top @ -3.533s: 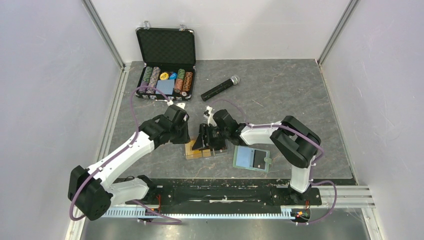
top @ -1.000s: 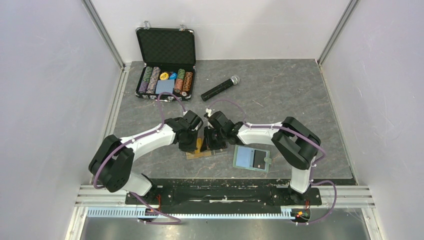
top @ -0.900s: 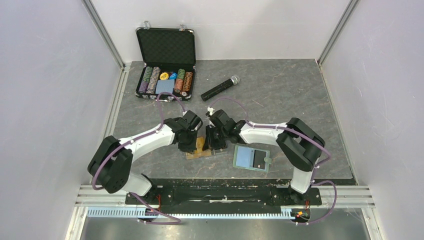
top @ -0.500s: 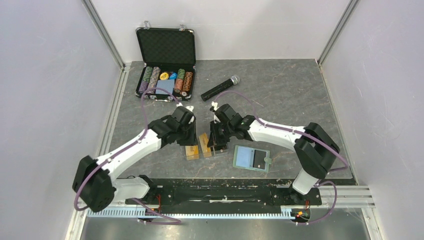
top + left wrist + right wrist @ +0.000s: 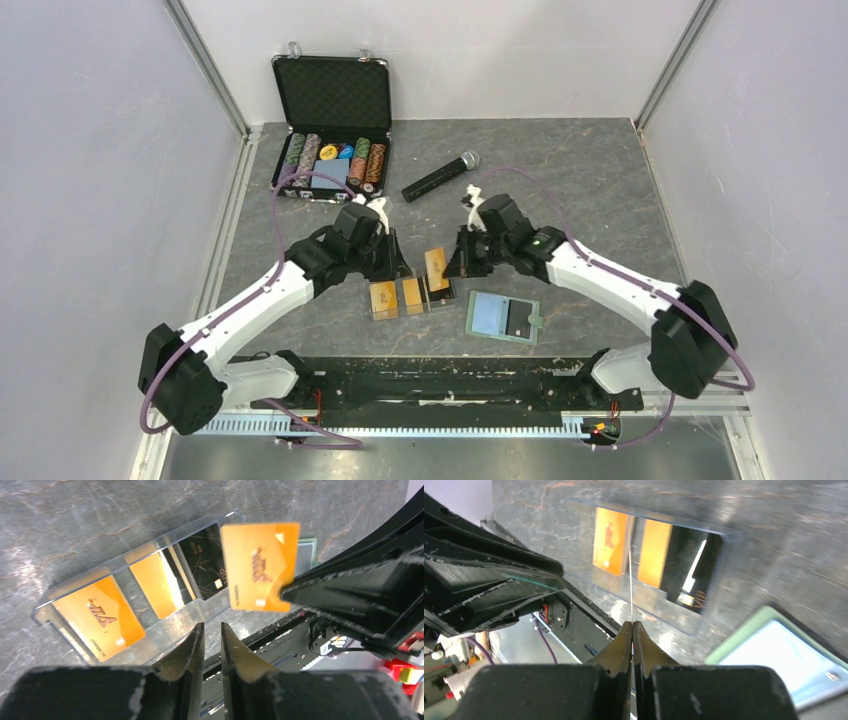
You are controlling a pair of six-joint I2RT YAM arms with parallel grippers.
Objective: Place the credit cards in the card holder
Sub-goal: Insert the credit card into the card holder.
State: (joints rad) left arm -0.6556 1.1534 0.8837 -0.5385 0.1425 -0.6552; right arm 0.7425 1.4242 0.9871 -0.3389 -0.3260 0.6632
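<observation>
Card holder point(image 5: 503, 317), sage-green and folded open with its light blue inside up, lies flat on the grey table point(image 5: 590, 190) nearest the arm bases. A dark patch shows on its right half; whether that is a pocket or a card cannot be told. Just beside it on the left sits a clear plastic tray point(image 5: 200, 611) holding three credit cards side by side: an orange card point(image 5: 100, 617), a gold-tan card point(image 5: 157, 582) and a black card point(image 5: 206, 570).

Above the tray's far edge, the right gripper point(image 5: 632, 625) pinches a fourth orange credit card point(image 5: 260, 565) by one edge, jaws closed flat on it, the card hanging free of the tray. The left gripper point(image 5: 212, 630) hovers by the middle of the tray's far edge with its jaws a narrow slit apart and nothing between them.

Farther back lie a black microphone point(image 5: 440, 176) and an open poker chip case point(image 5: 330, 95), both well apart from the work.

The step in hand looks to be carrying the held card to the holder. Done well, it likely means swinging it toward the near right, tilting it low so a free edge meets the pocket mouth squarely, and sliding rather than dropping it. The holder looks light enough to skid, so the idle left gripper could usefully pin its edge.
</observation>
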